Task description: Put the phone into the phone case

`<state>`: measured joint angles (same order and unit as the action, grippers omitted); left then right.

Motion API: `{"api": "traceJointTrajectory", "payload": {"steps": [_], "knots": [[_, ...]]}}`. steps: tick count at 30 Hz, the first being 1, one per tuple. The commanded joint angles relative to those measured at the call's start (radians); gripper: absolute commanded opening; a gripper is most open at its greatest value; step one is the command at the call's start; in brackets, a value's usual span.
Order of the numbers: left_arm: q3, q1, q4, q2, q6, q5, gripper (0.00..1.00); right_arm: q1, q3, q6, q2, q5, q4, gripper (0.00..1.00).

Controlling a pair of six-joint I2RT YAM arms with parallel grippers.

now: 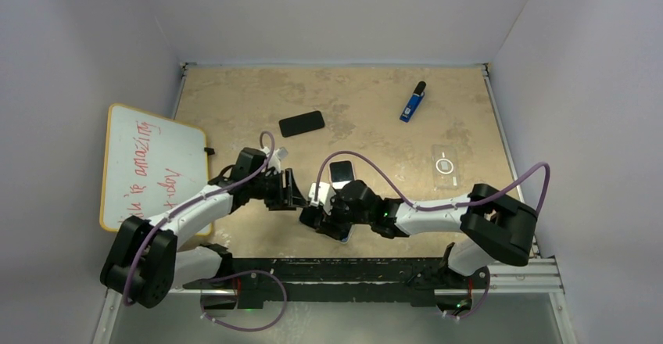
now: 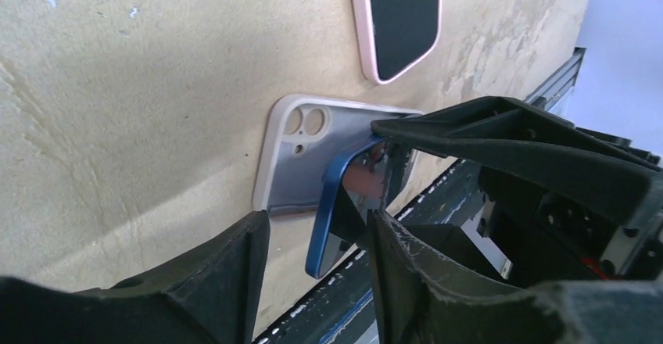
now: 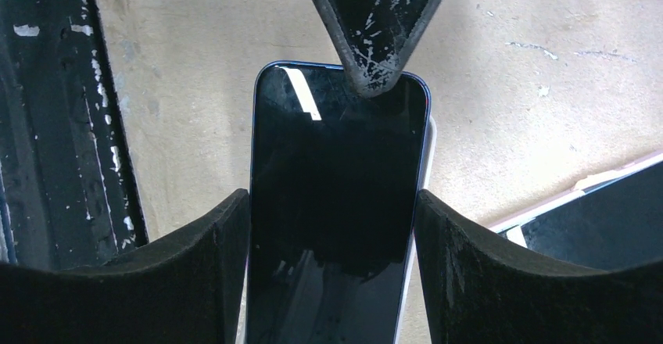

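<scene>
The blue phone, dark screen up, is gripped by its long sides in my right gripper, near the table's front edge. It is tilted over the pale case, which lies flat with its camera holes at the far end. A strip of the case shows beside the phone. My left gripper is open, and the phone's blue edge stands between its fingers. One left fingertip touches the phone's top end. From above, the left gripper faces the right gripper.
A pink-rimmed phone lies just behind the grippers. Farther back are a black phone, a blue lighter-like item and a clear case. A whiteboard overhangs the left edge. The black rail runs along the front.
</scene>
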<state>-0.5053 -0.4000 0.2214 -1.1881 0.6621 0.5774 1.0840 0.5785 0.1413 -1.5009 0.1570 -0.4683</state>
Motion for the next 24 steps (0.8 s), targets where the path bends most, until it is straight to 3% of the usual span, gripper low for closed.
{"api": "traceJointTrajectory", "payload": {"steps": [1, 8, 19, 24], "knots": [[-0.016, -0.007, -0.019, -0.026, -0.037, -0.068, 0.48, -0.002, -0.023, -0.025, 0.031, -0.071, -0.032, 0.56], [-0.031, -0.007, -0.021, -0.06, -0.089, -0.06, 0.32, -0.003, -0.001, -0.11, 0.018, -0.069, -0.001, 0.69], [0.001, -0.011, -0.095, -0.085, -0.057, -0.053, 0.31, -0.002, -0.037, -0.304, 0.121, -0.11, 0.016, 0.88], [-0.004, -0.018, -0.111, -0.094, -0.052, -0.052, 0.31, -0.004, 0.005, -0.517, 0.209, -0.197, 0.255, 0.86]]}}
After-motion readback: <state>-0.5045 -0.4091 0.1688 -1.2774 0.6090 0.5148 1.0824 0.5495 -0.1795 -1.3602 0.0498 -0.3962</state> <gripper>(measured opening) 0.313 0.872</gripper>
